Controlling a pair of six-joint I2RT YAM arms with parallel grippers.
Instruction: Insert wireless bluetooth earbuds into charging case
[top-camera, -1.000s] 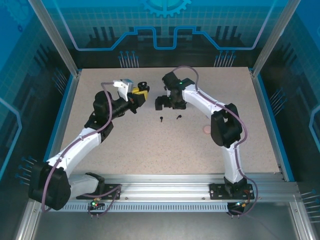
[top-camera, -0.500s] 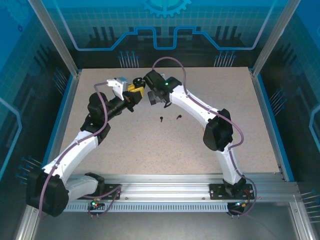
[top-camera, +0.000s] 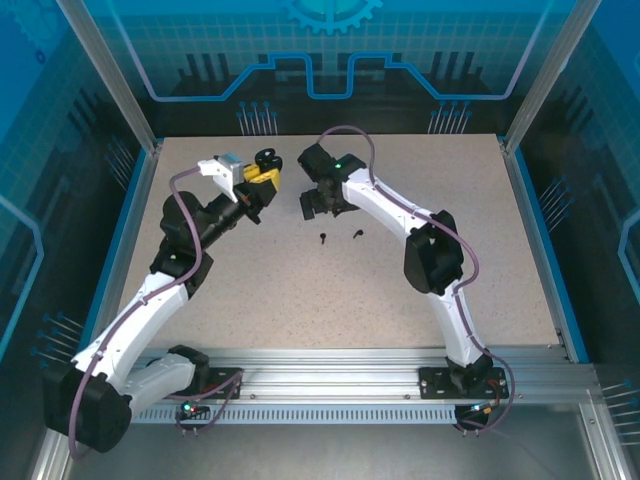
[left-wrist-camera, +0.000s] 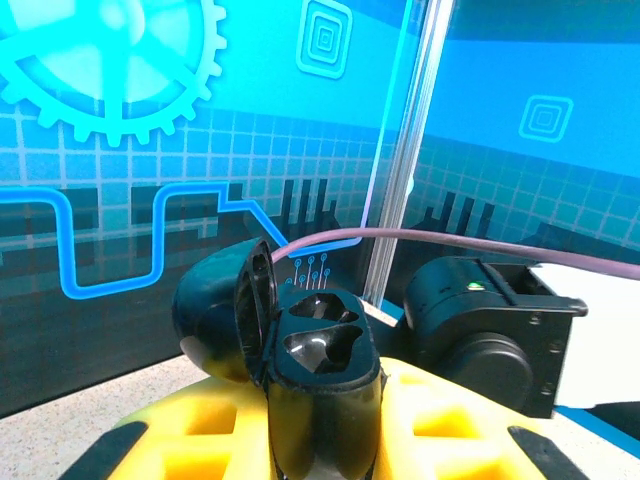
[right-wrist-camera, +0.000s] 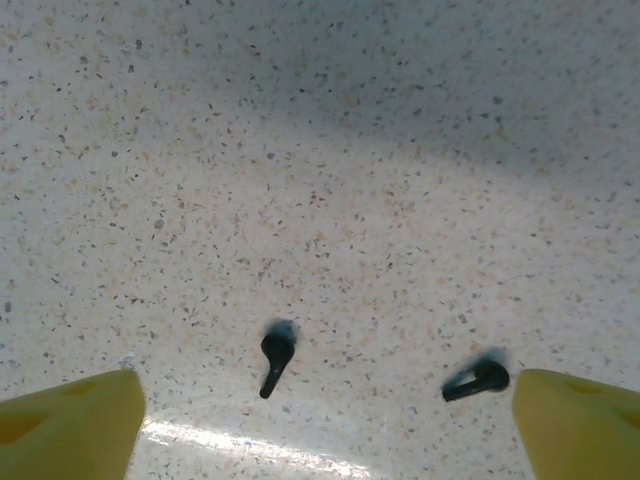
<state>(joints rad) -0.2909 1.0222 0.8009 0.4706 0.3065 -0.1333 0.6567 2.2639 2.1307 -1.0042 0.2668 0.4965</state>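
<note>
Left gripper (top-camera: 262, 177) clamps the open charging case (left-wrist-camera: 315, 365). Right gripper (top-camera: 313, 204) hangs spread, empty, above two black earbuds (right-wrist-camera: 277, 352) on the table's (top-camera: 300, 295) far half; pinching one seems next

1. The left gripper (top-camera: 262, 175), clamping the open black charging case (left-wrist-camera: 315, 370), has shifted left and toward the back.
2. The right gripper (top-camera: 312, 207), close beside that case half a second ago, has drawn back from it.

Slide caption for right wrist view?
Two black earbuds lie apart on the speckled table, framed by the open right end effector.
</note>
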